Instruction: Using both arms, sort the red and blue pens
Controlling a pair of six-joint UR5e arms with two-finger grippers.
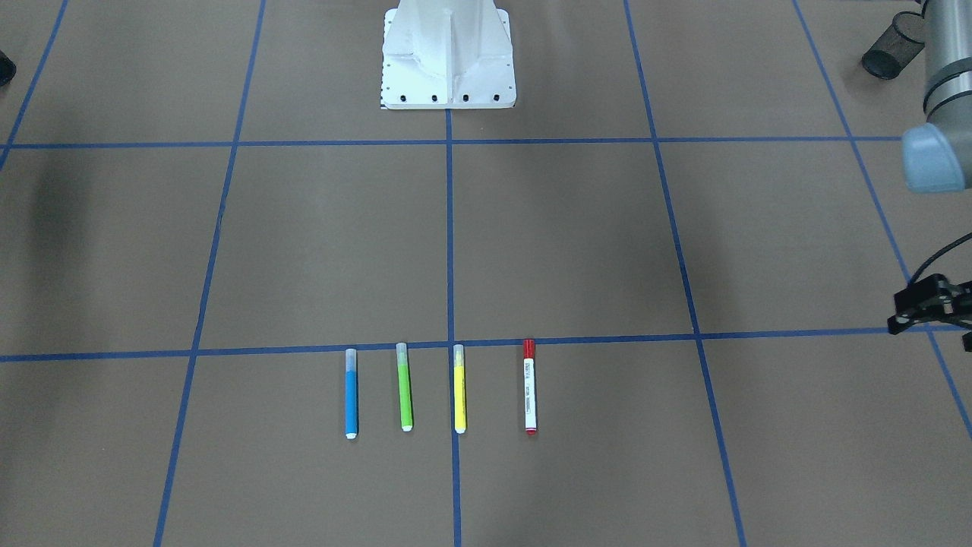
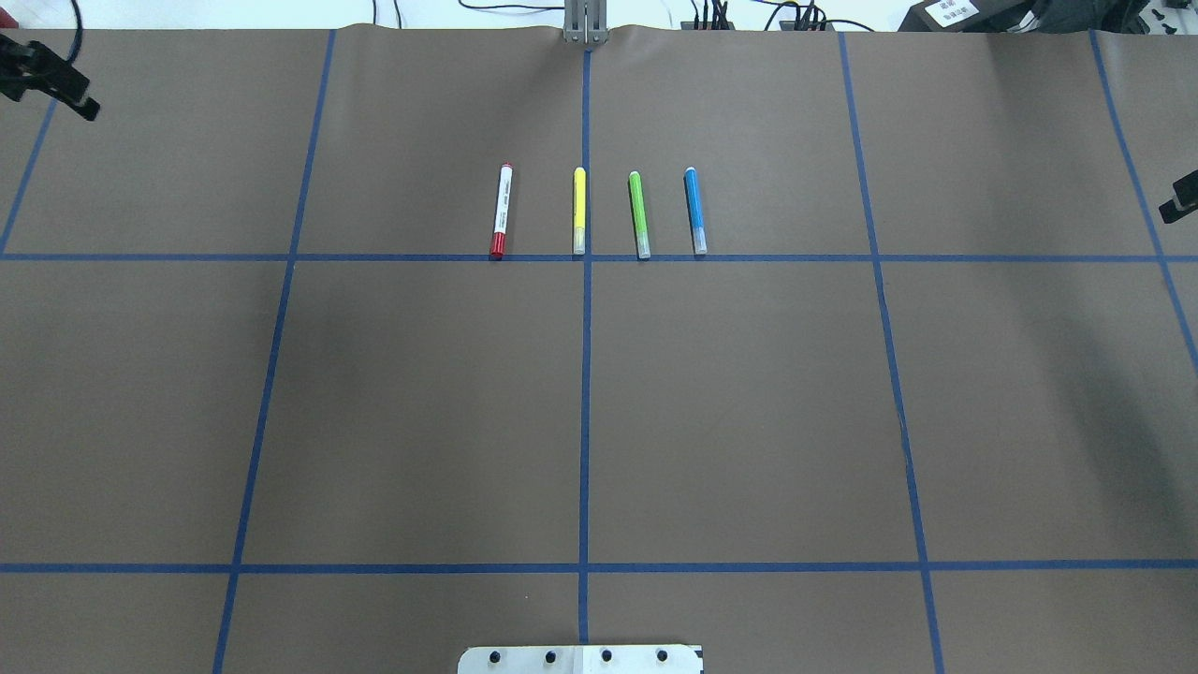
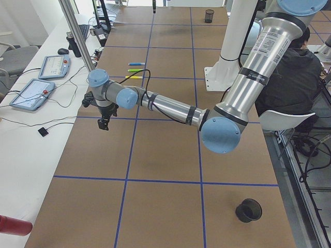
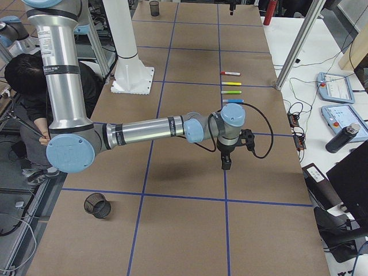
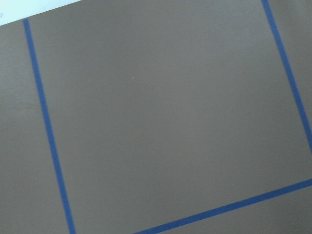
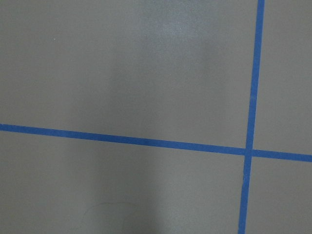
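Four pens lie side by side along a blue tape line in the middle of the table's far part. The white marker with the red cap [image 1: 529, 387] [image 2: 502, 212] is on my left end of the row. The blue highlighter [image 1: 351, 403] [image 2: 695, 210] is on my right end, with the green [image 2: 639, 214] and yellow [image 2: 579, 211] ones between. My left gripper [image 2: 65, 89] [image 1: 907, 315] [image 3: 103, 124] hovers far out at the left edge. Far out at the right edge hovers my right gripper [image 2: 1177, 204] [image 4: 226, 164]. Neither holds anything; their jaws stand wide open.
A black mesh cup [image 3: 249, 210] [image 1: 896, 47] stands near the table's left end, another [image 4: 97, 205] near the right end. The white robot base [image 1: 448, 68] sits at mid-table on my side. A person [image 3: 289, 67] sits behind the base. Both wrist views show only brown table and blue tape, save for a strip of white surface at the top left of the left one.
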